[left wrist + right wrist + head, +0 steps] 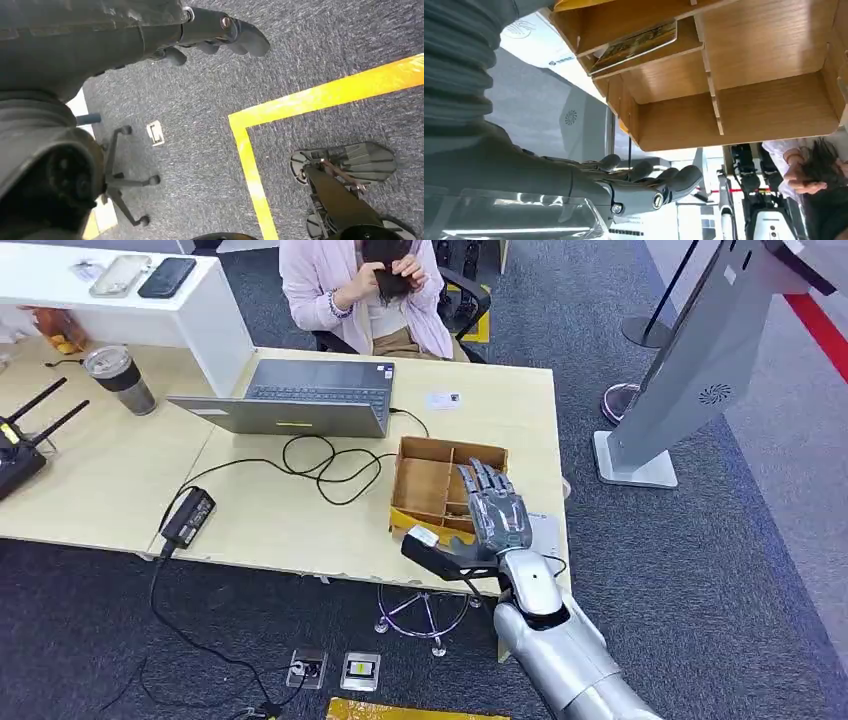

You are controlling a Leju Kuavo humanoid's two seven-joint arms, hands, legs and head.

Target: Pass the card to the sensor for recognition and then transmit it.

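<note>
Hovering spread and empty above the wooden box [425,483], the right hand [492,515] should dip toward the card [636,44] lying in a compartment and pinch its edge.

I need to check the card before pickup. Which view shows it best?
The right wrist view: the card lies close up in a compartment of the wooden box. In the head view the right hand covers that spot; the left wrist view faces the floor.

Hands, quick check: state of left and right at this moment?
Left hand: hangs above the floor, fingers open, holding nothing.
Right hand: open over the wooden box, fingers spread, holding nothing.
</note>
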